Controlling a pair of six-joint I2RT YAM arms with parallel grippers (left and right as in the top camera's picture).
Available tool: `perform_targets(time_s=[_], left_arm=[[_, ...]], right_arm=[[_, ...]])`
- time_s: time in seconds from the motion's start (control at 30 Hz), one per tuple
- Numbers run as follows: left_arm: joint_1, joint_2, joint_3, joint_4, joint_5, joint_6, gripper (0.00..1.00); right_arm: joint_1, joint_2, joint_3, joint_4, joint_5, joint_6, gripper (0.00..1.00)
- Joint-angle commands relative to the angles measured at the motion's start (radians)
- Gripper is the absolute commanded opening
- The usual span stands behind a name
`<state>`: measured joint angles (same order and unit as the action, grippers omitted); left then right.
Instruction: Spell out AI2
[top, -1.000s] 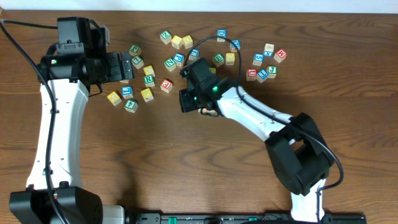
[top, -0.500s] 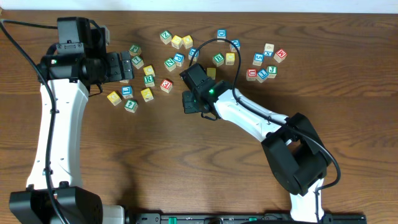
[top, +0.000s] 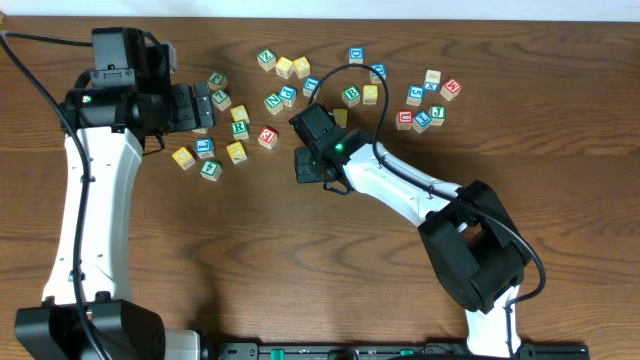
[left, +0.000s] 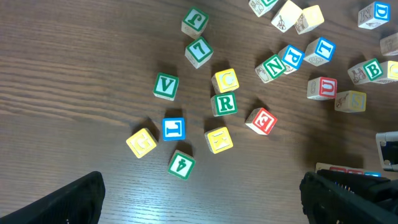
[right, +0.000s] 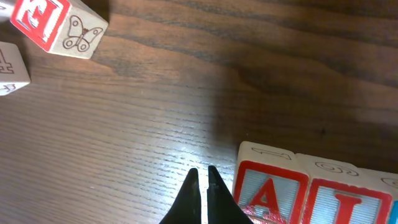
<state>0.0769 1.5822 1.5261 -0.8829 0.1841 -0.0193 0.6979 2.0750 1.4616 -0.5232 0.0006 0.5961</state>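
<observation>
The red "A" cube (right: 267, 193) and the red "I" cube (right: 348, 199) stand touching side by side, low right in the right wrist view. A sliver of a third cube (right: 393, 186) adjoins the "I"; its character is cut off. My right gripper (right: 202, 173) is shut and empty, its tips on the table just left of the "A". In the overhead view the right gripper (top: 306, 166) hides this row. The row's top edge (left: 339, 168) peeks above a finger in the left wrist view. My left gripper (left: 202, 199) is open and empty, over the left cube cluster (top: 205, 105).
Loose letter cubes lie scattered at the back: a left cluster (top: 225, 140), a middle group (top: 290, 80) and a right group (top: 425, 105). A red "E" cube (right: 53, 22) lies up left of the right gripper. A green "4" cube (left: 181, 165) lies near the left gripper.
The right gripper shifted slightly down and right a second ago and is still moving slowly. The left arm has not moved.
</observation>
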Motion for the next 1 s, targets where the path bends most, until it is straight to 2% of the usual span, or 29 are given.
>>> perform_targets(time_s=[0.0,0.5,0.73,0.97], left_arm=[[0.001,0.000,-0.002,-0.001,-0.002,0.002,0.99],[0.001,0.000,-0.002,-0.001,-0.002,0.002,0.99],[0.000,0.000,-0.002,-0.001,-0.002,0.002,1.00],[0.001,0.000,-0.002,-0.001,-0.002,0.002,0.99]], right_arm=[[-0.005,0.016,0.015,-0.016,0.020,0.021,0.01],[-0.018,0.016,0.019,-0.042,0.019,0.053,0.01],[-0.021,0.011,0.070,-0.074,0.007,-0.030,0.01],[-0.067,-0.084,0.123,-0.138,0.034,-0.055,0.01]])
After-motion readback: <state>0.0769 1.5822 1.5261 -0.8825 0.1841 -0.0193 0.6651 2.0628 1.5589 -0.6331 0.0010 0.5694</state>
